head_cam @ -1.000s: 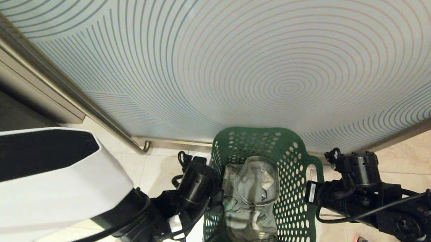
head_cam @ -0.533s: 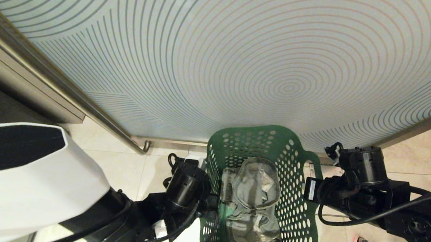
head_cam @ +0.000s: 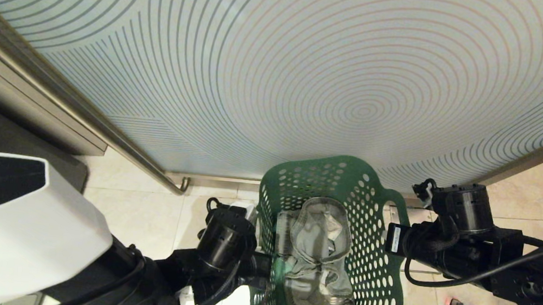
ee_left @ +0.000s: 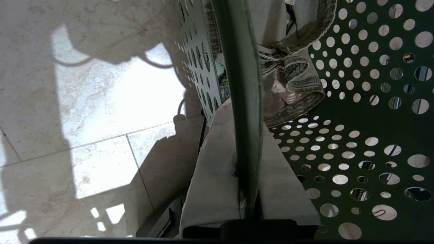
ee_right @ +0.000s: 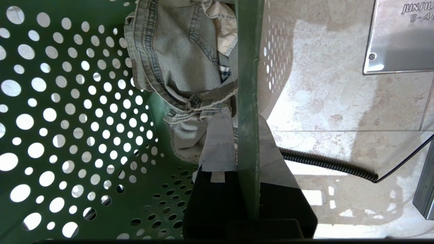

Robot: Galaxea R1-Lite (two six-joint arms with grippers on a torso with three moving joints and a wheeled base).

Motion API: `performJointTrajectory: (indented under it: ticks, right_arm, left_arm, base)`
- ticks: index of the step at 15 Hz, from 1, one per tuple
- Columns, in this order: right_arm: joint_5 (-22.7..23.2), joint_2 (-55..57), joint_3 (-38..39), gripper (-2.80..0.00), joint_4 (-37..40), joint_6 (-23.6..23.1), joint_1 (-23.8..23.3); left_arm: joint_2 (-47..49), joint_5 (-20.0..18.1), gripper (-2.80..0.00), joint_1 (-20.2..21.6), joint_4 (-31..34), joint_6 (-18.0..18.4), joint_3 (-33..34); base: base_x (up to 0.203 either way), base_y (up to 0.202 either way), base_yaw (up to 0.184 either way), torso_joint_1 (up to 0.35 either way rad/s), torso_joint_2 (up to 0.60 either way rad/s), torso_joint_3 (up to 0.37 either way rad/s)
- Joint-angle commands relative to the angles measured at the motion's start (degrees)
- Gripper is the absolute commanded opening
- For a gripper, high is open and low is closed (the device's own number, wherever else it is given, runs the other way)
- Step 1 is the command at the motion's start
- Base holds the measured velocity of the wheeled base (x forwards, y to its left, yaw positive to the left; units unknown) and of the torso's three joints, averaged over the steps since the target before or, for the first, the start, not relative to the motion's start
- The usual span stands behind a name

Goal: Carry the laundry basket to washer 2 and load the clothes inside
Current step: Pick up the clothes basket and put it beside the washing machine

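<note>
Both grippers — left [ee_left: 249, 189], right [ee_right: 247, 189] — clamp the green laundry basket [head_cam: 376, 238] rim; a metal plate [ee_right: 400, 37] reads "JUNSIL…".

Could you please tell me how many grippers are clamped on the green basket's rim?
2: the left gripper on the perforated green plastic laundry basket rim's left side, the right gripper on its right side.

You see a dark green laundry basket [head_cam: 370, 257] dotted with round holes, holding pale grey-blue denim clothes [head_cam: 317, 253]. Behind it, the wall panel [head_cam: 277, 75] is pale blue-grey with thin concentric rings. The floor tiles [head_cam: 150, 211] are cream marble.
</note>
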Motion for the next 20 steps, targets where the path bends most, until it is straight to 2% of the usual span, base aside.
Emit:
performJointTrajectory:
  ticks: [1,8,20]
  right_arm:
    - [-0.03,-0.04,-0.08,-2.8,-0.17,0.12,0.02]
    - [-0.16,-0.52,-0.75,-2.8,0.44,0.12,0.02]
    - [-0.3,-3.65,-0.51,-2.8,2.64,0.2,0.72]
  left_arm:
    - [-0.19,0.03,-2.8,-0.24,-0.22,-0.17,0.07]
    - [-0.15,0.03,-2.8,-0.33,-0.22,-0.26,0.25]
    - [-3.27,0.03,-2.8,-0.33,-0.22,-0.17,2.18]
  base:
    - [0.0,0.0,0.0,0.0,0.0,0.0]
    - [0.0,0.0,0.0,0.0,0.0,0.014]
    - [0.0,0.0,0.0,0.003,0.0,0.193]
